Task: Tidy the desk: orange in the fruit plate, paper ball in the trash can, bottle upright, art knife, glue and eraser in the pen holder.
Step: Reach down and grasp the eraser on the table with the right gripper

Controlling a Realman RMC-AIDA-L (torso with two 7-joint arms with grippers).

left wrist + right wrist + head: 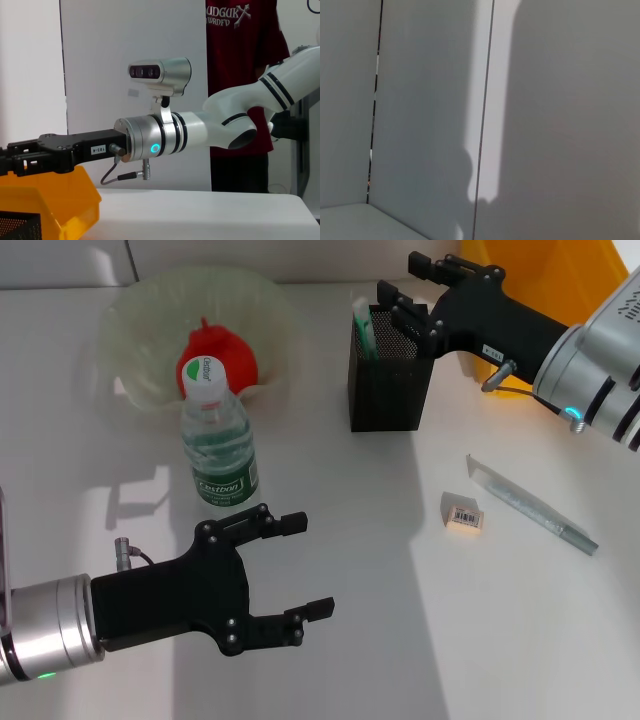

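The orange (225,357) lies in the pale-green fruit plate (140,310) at the back left. In front of the plate the bottle (217,440) stands upright. My left gripper (306,567) hovers open and holding nothing, low over the desk (380,640) near the bottle. Over the black mesh pen holder (390,380) my right gripper (408,287) is open, and a white-and-green item (363,322) pokes out of the holder. The eraser (463,513) and the long art knife (531,504) lie on the desk to the right. The paper ball is out of view.
The yellow trash can (545,280) stands at the back right behind my right arm; the left wrist view shows the trash can (50,200) under that arm (165,137). A person in a red shirt (240,60) stands beyond the desk. The right wrist view shows only a wall.
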